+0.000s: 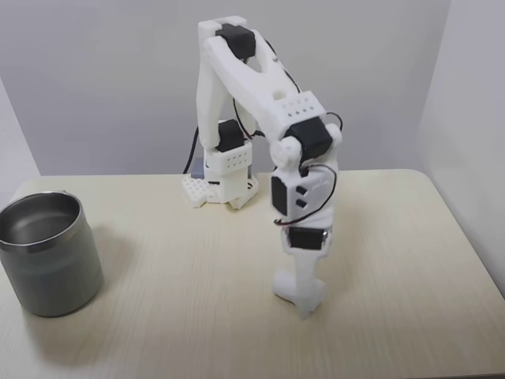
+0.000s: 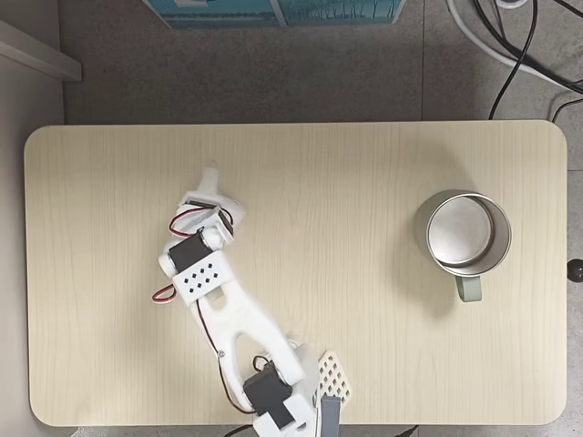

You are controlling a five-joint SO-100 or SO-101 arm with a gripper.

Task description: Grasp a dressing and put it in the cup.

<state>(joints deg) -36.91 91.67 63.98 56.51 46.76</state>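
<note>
The cup [image 1: 49, 254] is a wide brushed-steel tumbler standing at the table's left edge in a fixed view; in the top-down fixed view the cup [image 2: 463, 233] stands at the right, empty inside. My white gripper [image 1: 303, 300] points straight down with its tips at the tabletop, far right of the cup. Seen from above, the gripper [image 2: 211, 180] is at the table's left-middle. Its fingers look close together, but white on white hides any gap. The dressing is hidden; I cannot pick it out from the gripper's white plastic.
The arm's base [image 1: 221, 185] is bolted at the table's far edge. A pale tab [image 2: 469, 289] sticks out beside the cup. Black cables [image 2: 528, 45] lie on the floor beyond the table [image 2: 364, 164].
</note>
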